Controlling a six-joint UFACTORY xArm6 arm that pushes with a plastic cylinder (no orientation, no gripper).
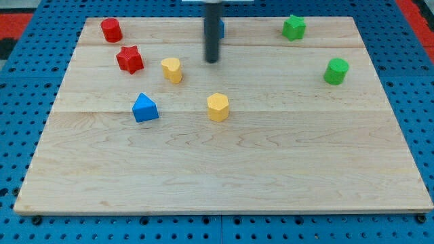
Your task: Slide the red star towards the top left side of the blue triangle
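The red star [129, 59] lies near the view's upper left of the wooden board [224, 183]. The blue triangle [144, 108] sits below it and slightly to the right. My tip [213, 61] comes down from the view's top centre. It rests well to the right of the red star, apart from it, with a yellow block [171, 70] between them. It touches no block.
A red cylinder [111, 30] is at the top left. A yellow hexagon [218, 107] lies below the tip. A blue block [220, 28] shows partly behind the rod. A green star [293, 27] and a green cylinder [335, 71] are on the right.
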